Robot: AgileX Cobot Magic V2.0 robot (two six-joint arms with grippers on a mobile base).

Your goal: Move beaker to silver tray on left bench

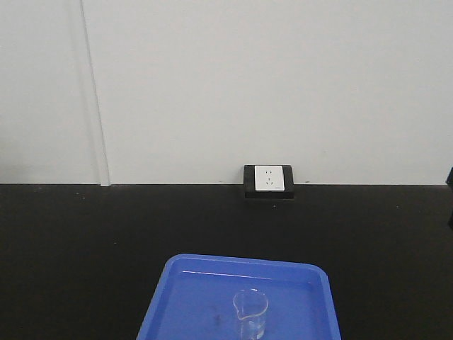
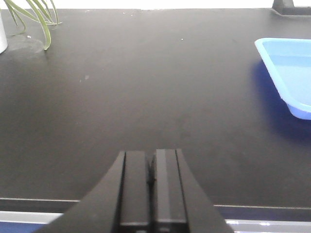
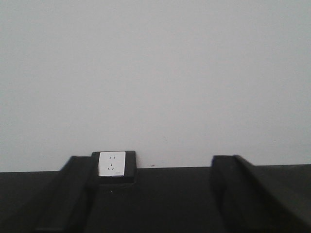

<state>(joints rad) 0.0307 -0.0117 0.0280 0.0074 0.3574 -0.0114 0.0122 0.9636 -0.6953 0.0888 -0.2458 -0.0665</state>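
A small clear glass beaker (image 1: 250, 313) with a pour spout stands upright in a blue plastic tray (image 1: 191, 290) at the bottom of the front view. In the left wrist view my left gripper (image 2: 151, 160) hovers over the black countertop with its fingers pressed together and nothing between them; the blue tray's corner (image 2: 286, 73) lies to its right. My right gripper (image 3: 153, 189) is open, its two black fingers spread wide, pointing at the back wall with nothing between them. The silver tray and the left bench are out of view.
A black-and-white socket box (image 1: 267, 180) sits at the back of the black countertop (image 1: 85, 241) against the white wall. Green plant leaves (image 2: 34, 17) hang at the counter's far left. The counter's front edge (image 2: 39, 201) runs beneath my left gripper.
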